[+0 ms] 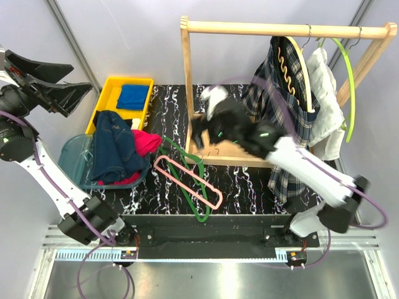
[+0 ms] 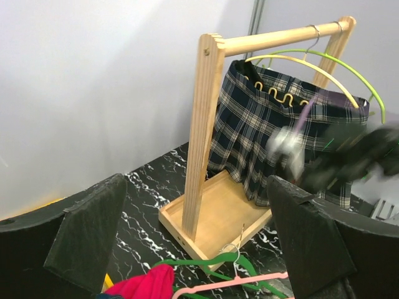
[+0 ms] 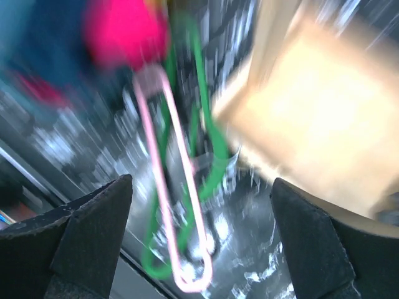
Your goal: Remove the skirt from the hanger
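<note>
The plaid skirt [image 1: 298,121] hangs on the cream hanger [image 1: 303,68] from the wooden rail, at the right end of the rack. In the left wrist view the skirt [image 2: 262,131] drapes under the hanger's arch [image 2: 312,67] and its wavy bar. My right gripper [image 1: 201,118], blurred by motion, is over the rack's base, left of the skirt and apart from it. Its jaws stand open and empty [image 3: 201,205] above the hangers on the table. My left gripper [image 1: 81,80] is raised at the far left, open and empty [image 2: 196,208], facing the rack.
The wooden rack [image 1: 186,87] stands on a tray base [image 2: 218,212]. A white garment [image 1: 324,106] hangs on a green hanger [image 1: 349,81] beside the skirt. A pink hanger [image 1: 187,180] and a green hanger [image 1: 181,159] lie on the table. A yellow bin [image 1: 106,93] and a clear tub [image 1: 72,156] of clothes stand left.
</note>
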`<state>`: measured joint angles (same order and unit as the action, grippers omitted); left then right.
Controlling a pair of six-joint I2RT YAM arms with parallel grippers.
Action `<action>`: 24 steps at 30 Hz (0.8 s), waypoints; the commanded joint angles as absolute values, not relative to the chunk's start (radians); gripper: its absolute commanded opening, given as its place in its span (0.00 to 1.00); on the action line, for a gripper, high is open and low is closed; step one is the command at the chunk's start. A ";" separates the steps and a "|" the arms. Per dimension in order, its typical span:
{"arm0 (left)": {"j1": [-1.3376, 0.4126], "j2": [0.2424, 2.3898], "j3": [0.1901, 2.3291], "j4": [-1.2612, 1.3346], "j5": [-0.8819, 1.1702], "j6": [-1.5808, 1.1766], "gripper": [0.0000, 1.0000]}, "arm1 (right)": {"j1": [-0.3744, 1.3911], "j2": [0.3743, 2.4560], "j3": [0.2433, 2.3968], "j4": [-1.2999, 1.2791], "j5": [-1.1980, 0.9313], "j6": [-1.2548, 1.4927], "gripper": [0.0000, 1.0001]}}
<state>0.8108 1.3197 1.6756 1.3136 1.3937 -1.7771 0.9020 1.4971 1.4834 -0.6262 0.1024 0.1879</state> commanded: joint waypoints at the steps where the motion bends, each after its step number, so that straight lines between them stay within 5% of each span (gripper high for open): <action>1: 0.778 1.308 1.689 1.304 1.348 -1.704 0.99 | 0.908 1.254 1.816 -0.739 0.282 0.336 1.00; 4: 0.743 1.301 1.704 1.223 1.359 -1.654 0.99 | 0.907 1.116 1.821 -0.633 0.268 0.267 1.00; 10: 0.657 1.258 1.672 1.082 1.378 -1.537 0.99 | 0.907 1.086 1.988 -0.801 0.736 0.051 0.84; 13: 0.652 1.247 1.651 1.066 1.379 -1.523 0.99 | 0.907 1.062 1.938 -0.781 0.817 -0.052 0.94; 24: 0.650 1.229 1.597 1.107 1.382 -1.529 0.99 | 0.874 1.195 1.999 -0.752 0.937 -0.155 0.95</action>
